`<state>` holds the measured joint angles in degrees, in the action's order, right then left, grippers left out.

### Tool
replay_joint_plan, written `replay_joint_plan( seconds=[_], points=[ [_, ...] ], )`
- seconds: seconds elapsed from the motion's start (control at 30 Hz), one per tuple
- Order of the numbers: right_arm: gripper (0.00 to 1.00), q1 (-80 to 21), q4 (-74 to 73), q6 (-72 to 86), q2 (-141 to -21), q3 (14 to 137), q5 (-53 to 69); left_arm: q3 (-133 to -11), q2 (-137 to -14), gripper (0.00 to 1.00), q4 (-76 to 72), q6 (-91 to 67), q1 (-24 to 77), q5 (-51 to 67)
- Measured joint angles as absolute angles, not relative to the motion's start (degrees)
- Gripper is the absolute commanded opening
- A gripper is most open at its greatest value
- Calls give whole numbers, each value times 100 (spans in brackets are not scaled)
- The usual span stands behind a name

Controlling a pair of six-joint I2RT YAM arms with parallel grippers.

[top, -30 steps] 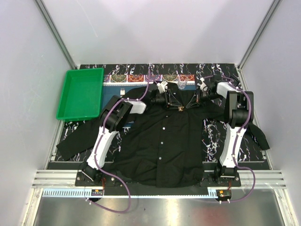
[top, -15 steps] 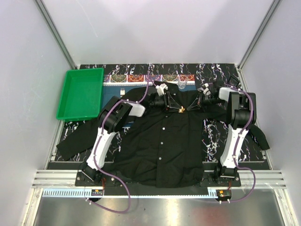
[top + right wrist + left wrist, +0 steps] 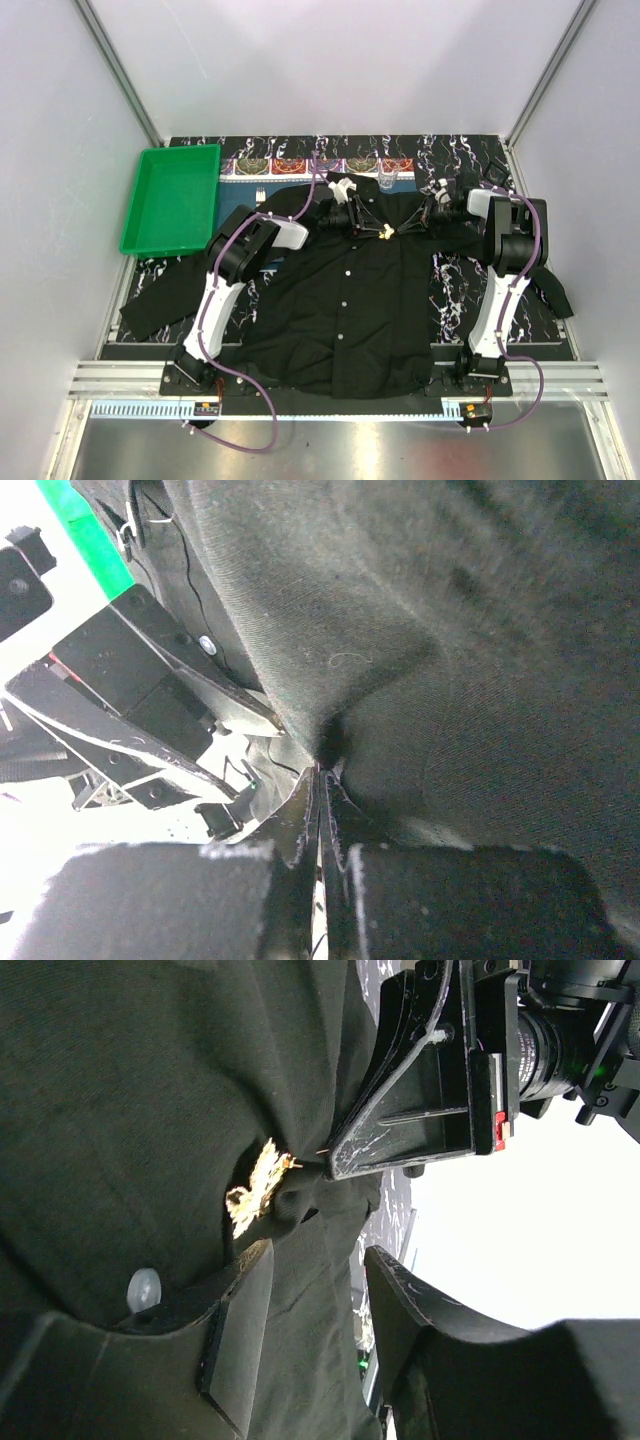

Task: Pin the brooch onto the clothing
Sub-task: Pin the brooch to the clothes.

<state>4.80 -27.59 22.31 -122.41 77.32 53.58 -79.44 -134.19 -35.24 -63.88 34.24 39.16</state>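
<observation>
A tiny golden brooch (image 3: 386,232) is seen on the chest of a spread black buttoned shirt (image 3: 340,310), below the collar.

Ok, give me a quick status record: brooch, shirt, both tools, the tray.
brooch: gold, lying against the shirt near the collar, between the two tools
shirt: black, spread front-up on the table, white buttons showing
left tool: open, jaws apart with shirt fabric between them, close beside the brooch
right tool: shut, tips at a pucker of fabric right next to the brooch; cloth or pin in the grip, cannot tell
pin through fabric: cannot tell
green tray: far left, beside the shirt
</observation>
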Motion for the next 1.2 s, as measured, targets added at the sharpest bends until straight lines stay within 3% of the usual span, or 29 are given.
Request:
replay_joint_plan(
  seconds=[0.5,0.7,1.2],
  points=[
    [0,495,-2838,2143,-12241,7690,4727,-7913,-12949,42,-2224,-5356,3638,2587],
    [0,495,-2860,2060,-12241,7690,4703,-7950,-12949,33,-2051,-5295,3730,2502],
    [0,495,-2867,2016,-12241,7690,4713,-8355,-13279,31,-2235,-5614,3806,2571]
  ],
)
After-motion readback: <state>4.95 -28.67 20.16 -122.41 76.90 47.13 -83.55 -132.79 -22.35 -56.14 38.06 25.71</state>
